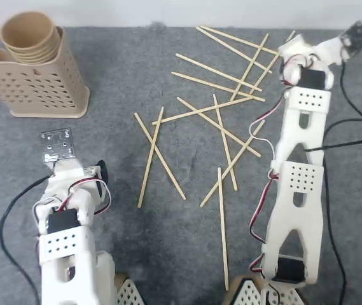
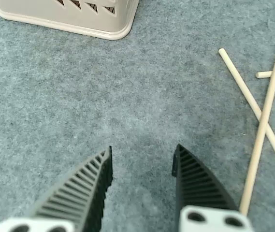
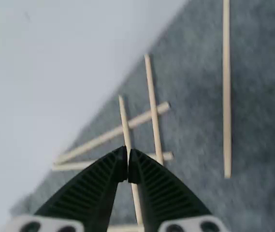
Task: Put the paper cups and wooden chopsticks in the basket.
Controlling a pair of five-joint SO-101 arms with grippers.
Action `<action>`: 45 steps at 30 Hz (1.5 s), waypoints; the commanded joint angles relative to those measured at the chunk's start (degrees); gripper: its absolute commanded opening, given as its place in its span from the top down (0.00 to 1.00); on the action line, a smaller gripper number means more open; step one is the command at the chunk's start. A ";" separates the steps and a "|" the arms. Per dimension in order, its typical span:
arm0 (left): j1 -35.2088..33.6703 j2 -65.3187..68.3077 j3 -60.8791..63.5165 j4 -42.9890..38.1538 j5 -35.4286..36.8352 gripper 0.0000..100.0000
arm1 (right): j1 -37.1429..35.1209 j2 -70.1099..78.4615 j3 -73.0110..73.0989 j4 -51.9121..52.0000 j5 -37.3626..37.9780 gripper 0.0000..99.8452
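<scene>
Beige slotted plastic basket (image 1: 41, 89) holds nested paper cups (image 1: 31, 35). Thin wooden chopsticks (image 1: 222, 229) lie scattered on fuzzy grey mat (image 1: 136, 51). Left gripper (image 2: 143, 147) ribbed jaws apart; right gripper (image 3: 127, 151) tips touching.

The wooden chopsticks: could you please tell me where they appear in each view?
High view: chopsticks scattered over the carpet's middle and far side.
Left wrist view: two crossed chopsticks beside the open left gripper.
Right wrist view: several chopsticks crossed beyond the shut right gripper, at the carpet's edge.
Shared landmark: the grey carpet.
</scene>
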State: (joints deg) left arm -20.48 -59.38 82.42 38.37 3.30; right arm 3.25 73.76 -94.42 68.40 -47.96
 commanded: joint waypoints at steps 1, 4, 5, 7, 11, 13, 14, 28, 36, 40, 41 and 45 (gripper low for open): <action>-0.53 -1.23 -0.48 -1.32 -0.44 0.80 | -0.48 -8.04 -2.02 8.66 2.20 0.99; -0.53 -1.23 -0.48 -1.14 -2.20 0.80 | 0.22 -10.68 -2.02 14.64 6.15 0.99; -0.53 -1.23 -0.48 -1.14 -2.37 0.80 | 0.57 -11.12 -2.02 15.69 7.30 0.99; -0.53 -1.23 -0.48 -1.05 -2.29 0.80 | 0.92 -11.21 -1.32 16.40 9.05 0.99; -0.53 -1.23 -0.48 -1.05 -2.29 0.80 | 0.92 -11.21 2.73 13.93 10.73 0.99; -0.62 -1.23 -0.48 -1.05 -2.29 0.80 | 0.84 -9.98 5.27 8.22 10.73 0.99; -0.62 -1.23 -0.48 -1.05 -2.29 0.80 | 0.84 -8.92 6.51 4.35 10.81 0.99; -2.37 -1.23 -0.57 -1.23 -2.29 0.80 | -3.65 6.02 11.34 -27.12 20.13 0.82; -2.37 -1.23 -0.57 -1.23 -2.29 0.80 | -4.79 6.55 15.47 -31.87 20.75 0.88; -2.46 -1.23 -0.57 -1.23 -2.37 0.80 | -4.62 6.73 17.85 -28.35 25.23 0.94; -2.46 -1.23 -0.57 -1.23 -2.46 0.80 | -4.79 6.73 18.02 -25.63 26.64 0.94; -2.46 -1.23 -0.57 -1.32 -2.46 0.80 | -6.11 6.37 17.85 -14.11 32.79 0.94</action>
State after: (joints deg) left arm -22.51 -59.38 82.42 38.37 1.54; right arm -1.67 81.49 -75.96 46.68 -19.38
